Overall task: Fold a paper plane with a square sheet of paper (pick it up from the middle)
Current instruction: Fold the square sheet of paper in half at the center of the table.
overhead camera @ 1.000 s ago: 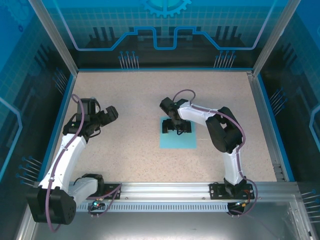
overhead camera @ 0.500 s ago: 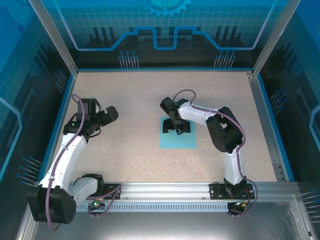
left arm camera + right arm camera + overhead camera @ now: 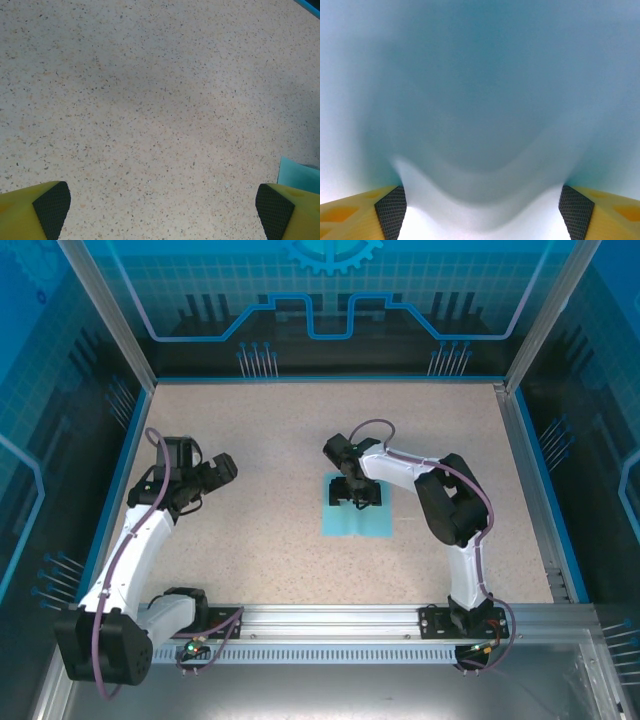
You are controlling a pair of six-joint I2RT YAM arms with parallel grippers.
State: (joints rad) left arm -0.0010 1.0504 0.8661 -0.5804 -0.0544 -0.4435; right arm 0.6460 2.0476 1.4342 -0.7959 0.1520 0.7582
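**Item 1. Left hand** point(image 3: 215, 472)
- Place: over bare table point(image 3: 270, 430), towards the left edge and well apart from the paper.
- State: jaws fully spread, with nothing between them. In the left wrist view the left hand point(image 3: 162, 210) frames mostly speckled table point(image 3: 150, 100).
- Note: one cyan corner of the sheet point(image 3: 300, 175) shows at the right margin of that view, clear of the fingers.

**Item 2. Square sheet of paper** point(image 3: 360, 523)
- Place: about the middle of the table, well apart from all four edges and from both arm bases.
- Condition: light cyan and unmarked. It lies flat at its near half, and only a faint crease can be made out from above.
- Note: in the right wrist view the sheet point(image 3: 480, 100) rises in a soft, blurred hump between the fingers.

**Item 3. Right hand** point(image 3: 355, 495)
- Place: set down on the far half of the sheet, roughly over its mid-line.
- State: in the right wrist view the right hand point(image 3: 482, 212) has its jaws wide apart. The dark pads point(image 3: 390, 212) rest on the paper at either side of the hump, and nothing is pinched yet.

**Progress (judged)**
- Stage: the very start of the task. The step in hand looks to be gathering the middle of the sheet into a ridge for lifting.
- Done: the right hand is placed on the paper.
- Left: the pinch, the lift and every fold.
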